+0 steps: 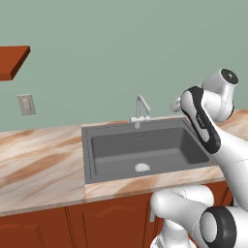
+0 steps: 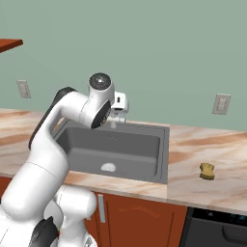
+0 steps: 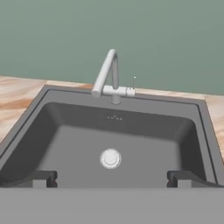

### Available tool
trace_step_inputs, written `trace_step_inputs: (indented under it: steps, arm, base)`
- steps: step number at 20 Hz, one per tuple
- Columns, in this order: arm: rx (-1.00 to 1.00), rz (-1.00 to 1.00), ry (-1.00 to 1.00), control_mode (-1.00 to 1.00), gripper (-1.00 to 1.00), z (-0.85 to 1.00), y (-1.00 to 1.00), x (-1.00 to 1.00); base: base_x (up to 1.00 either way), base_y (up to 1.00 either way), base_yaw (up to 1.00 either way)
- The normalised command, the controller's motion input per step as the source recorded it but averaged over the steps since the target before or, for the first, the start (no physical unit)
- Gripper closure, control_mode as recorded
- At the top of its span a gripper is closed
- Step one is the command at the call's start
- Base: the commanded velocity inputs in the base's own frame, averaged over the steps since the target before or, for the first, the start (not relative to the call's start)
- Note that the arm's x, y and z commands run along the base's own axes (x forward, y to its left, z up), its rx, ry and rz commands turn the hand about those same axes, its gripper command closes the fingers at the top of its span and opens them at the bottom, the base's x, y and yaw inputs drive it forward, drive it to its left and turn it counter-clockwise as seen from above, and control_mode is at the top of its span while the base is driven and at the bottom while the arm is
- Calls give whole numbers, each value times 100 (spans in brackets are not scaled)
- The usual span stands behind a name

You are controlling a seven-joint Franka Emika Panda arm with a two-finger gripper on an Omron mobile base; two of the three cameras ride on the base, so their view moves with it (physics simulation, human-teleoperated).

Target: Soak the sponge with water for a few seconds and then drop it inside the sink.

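Note:
The sponge [image 2: 207,171], a small yellow-olive block, lies on the marble counter to the right of the sink [image 2: 164,153]. The sink [image 1: 86,156] is a dark grey basin with a round silvery drain [image 3: 110,158] and a slim angled faucet [image 3: 107,74] at its back rim. My gripper [image 3: 111,179] hovers over the sink's near side, facing the faucet. It is open, its fingertips [image 3: 43,178] wide apart with nothing between them. In the right base view the gripper [image 2: 116,118] hangs above the basin's back left, far from the sponge. Water is out of view.
Marble counter [image 1: 38,164] runs on both sides of the sink. A wall outlet [image 2: 221,103] sits behind the sponge's side, another outlet [image 1: 26,104] on the left wall. A wooden shelf [image 1: 12,60] hangs at upper left. Wood cabinets stand below the counter.

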Motion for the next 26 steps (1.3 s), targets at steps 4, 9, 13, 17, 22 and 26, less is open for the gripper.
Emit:
trace_step_inputs:
  steps: [4,9,13,17,22,26]
  arm:
    - [2,7,-5,-100,-100,-10,0,33]
    - [2,5,-2,-100,-100,-20,0,44]
    - [3,5,-2,-100,-100,-24,-3,39]
    - [3,3,-1,-100,-100,-24,-8,37]
    - [2,1,0,-100,-100,-17,-10,33]
    - [0,0,0,-100,-100,-19,-6,37]
  base:
    - [0,0,0]
    - [0,0,0]
    - [0,0,0]
    - [0,0,0]
    - [0,0,0]
    - [0,0,0]
